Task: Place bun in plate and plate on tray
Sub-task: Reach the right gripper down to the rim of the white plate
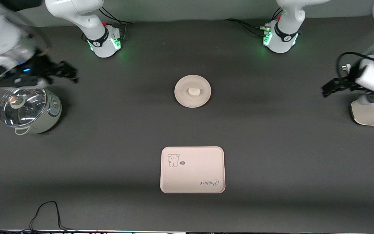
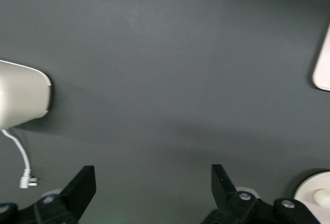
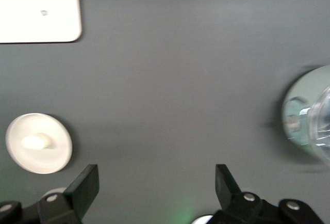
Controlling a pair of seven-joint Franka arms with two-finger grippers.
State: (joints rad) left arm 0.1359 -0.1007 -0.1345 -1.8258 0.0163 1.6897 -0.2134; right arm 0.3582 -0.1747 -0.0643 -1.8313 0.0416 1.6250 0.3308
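Bun (image 1: 193, 92) sits in the middle of the plate (image 1: 183, 97), mid-table (image 1: 271, 156). Tray (image 1: 203, 165) lies bare, nearer the front camera than the plate & well apart from it. Right pincer (image 1: 67, 72) hangs over the table by a glass-lidded pot (image 1: 28, 110), fingers spread wide, holding nothing. Left pincer (image 1: 331, 87) hangs beside a white appliance (image 1: 372, 113) at the left arm's end, also wide open & empty.

Both arms are held raised at opposite ends of the table, each folded out from its base. The left gripper (image 1: 328, 88) is carried high at the left arm's end — fingers (image 2: 82, 185) spread wide, nothing between them. The right gripper (image 1: 68, 72) is likewise held open and empty at the right arm's end.
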